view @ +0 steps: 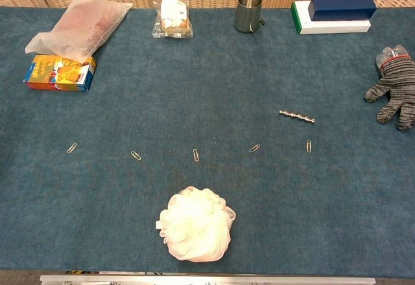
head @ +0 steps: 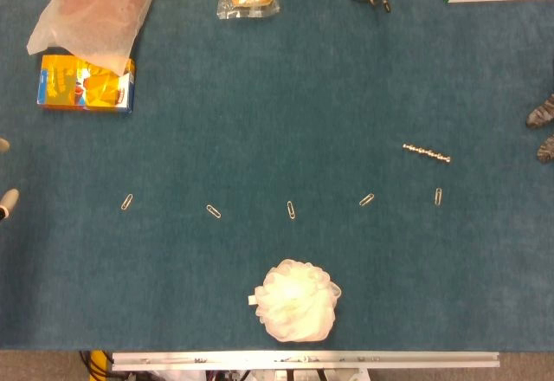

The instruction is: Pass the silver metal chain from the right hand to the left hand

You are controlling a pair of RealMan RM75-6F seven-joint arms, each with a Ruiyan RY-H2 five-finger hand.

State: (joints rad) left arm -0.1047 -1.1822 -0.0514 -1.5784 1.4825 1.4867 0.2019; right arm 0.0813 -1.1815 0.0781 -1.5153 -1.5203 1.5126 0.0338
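Chest view: the beaded silver metal chain (view: 297, 116) is seen lying straight on the napped blue desk (view: 194, 84), just above a row of wire paper clips (view: 255, 148), untouched, with a loose grey glove lying well right of the chain, while a white mesh pouf (view: 196, 225) sits below-left and the left hand's (head: 7, 199) state cannot be told.

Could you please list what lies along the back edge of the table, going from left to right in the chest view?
Pink plastic bag → small clear packet → metal cup → blue box on a white box.
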